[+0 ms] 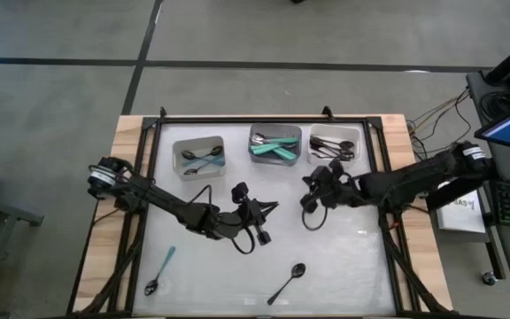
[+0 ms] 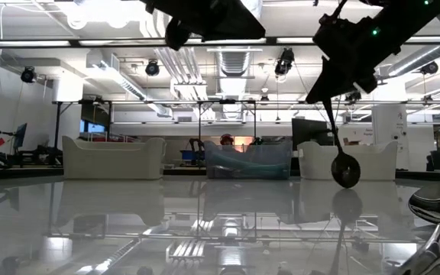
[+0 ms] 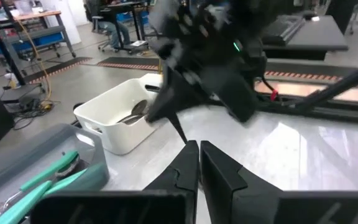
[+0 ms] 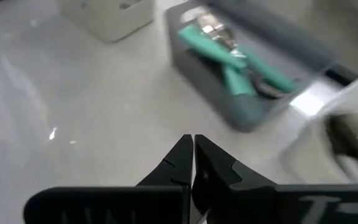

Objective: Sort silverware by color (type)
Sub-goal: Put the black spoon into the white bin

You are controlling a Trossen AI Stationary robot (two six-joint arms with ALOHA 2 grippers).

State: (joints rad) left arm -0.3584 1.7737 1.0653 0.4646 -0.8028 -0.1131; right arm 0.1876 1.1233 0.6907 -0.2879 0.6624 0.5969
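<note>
Three bins [image 1: 198, 142] (two white, one grey) line the table's [image 1: 352, 266] far edge.

Grey concrete floor [image 1: 60, 35], bright ceiling lights [image 2: 228, 40], exposed ducts.

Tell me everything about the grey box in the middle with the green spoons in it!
The grey bin is a small rectangular open-topped tub that looks like plastic, with upright walls. It stands flat at the far edge of the table, in the middle of a row, between two white bins. Inside lie several teal-handled spoons, crossing one another. Neither gripper touches it.
</note>
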